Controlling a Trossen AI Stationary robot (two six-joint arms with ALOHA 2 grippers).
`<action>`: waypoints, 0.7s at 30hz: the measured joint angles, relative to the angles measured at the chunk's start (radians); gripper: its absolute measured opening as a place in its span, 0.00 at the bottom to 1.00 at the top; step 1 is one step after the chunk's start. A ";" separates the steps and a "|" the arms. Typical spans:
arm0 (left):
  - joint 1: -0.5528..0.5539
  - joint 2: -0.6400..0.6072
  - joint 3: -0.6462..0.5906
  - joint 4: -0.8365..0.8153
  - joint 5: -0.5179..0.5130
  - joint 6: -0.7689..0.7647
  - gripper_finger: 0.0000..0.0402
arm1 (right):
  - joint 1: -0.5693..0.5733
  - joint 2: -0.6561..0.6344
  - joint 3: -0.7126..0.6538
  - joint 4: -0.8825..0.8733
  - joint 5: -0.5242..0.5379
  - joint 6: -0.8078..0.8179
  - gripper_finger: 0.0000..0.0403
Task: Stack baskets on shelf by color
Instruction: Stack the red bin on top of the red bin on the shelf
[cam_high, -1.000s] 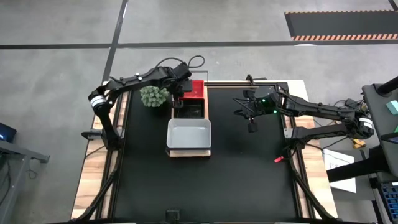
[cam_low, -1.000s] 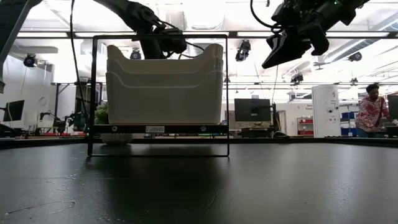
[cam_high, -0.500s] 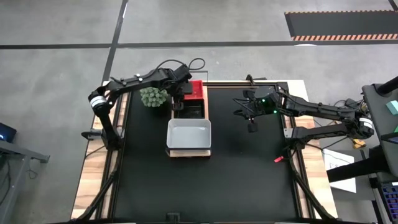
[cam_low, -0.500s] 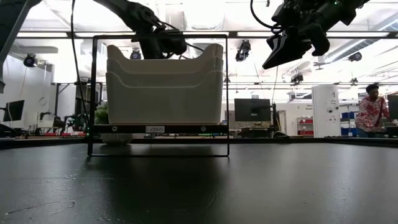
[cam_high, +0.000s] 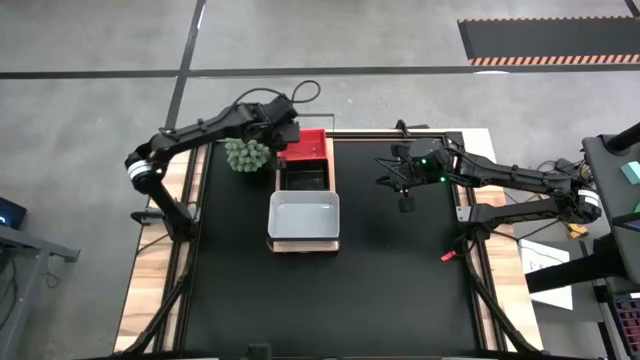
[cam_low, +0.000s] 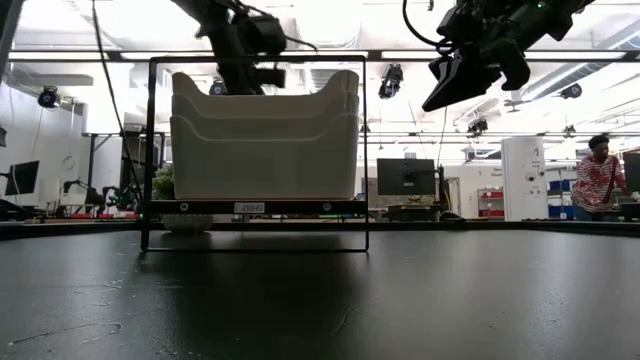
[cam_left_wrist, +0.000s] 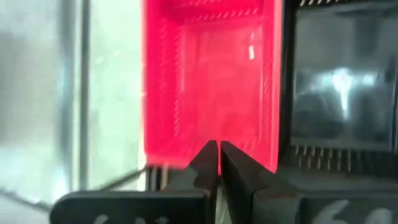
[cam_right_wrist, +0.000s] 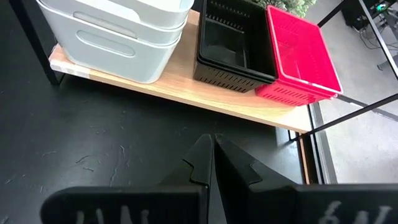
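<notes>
- You are looking down on the shelf (cam_high: 304, 246) lying along the middle of the black table (cam_high: 400, 280).
- White baskets (cam_high: 304, 215), black baskets (cam_high: 305, 178) and red baskets (cam_high: 308, 148) are sitting on it in a row.
- The left gripper (cam_high: 287, 131) is hovering beside the red baskets, near the green plant (cam_high: 244, 155).
- The right gripper (cam_high: 403, 201) is hanging well apart.

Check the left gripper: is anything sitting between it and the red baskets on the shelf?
Nothing visible does. The left gripper, shut, hangs just off the near rim of the red baskets, with only open air between. The black baskets stand beside the red stack on the shelf, not in the path.
</notes>
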 joint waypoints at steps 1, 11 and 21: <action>0.002 -0.016 0.000 -0.022 -0.020 0.000 0.00 | 0.000 0.000 0.000 0.000 0.000 0.000 0.03; 0.047 -0.085 -0.135 -0.079 -0.043 -0.005 0.00 | 0.000 0.000 0.000 0.000 0.000 0.000 0.03; 0.048 -0.026 -0.191 0.079 -0.072 0.038 0.00 | 0.000 0.000 0.000 0.002 0.000 -0.001 0.03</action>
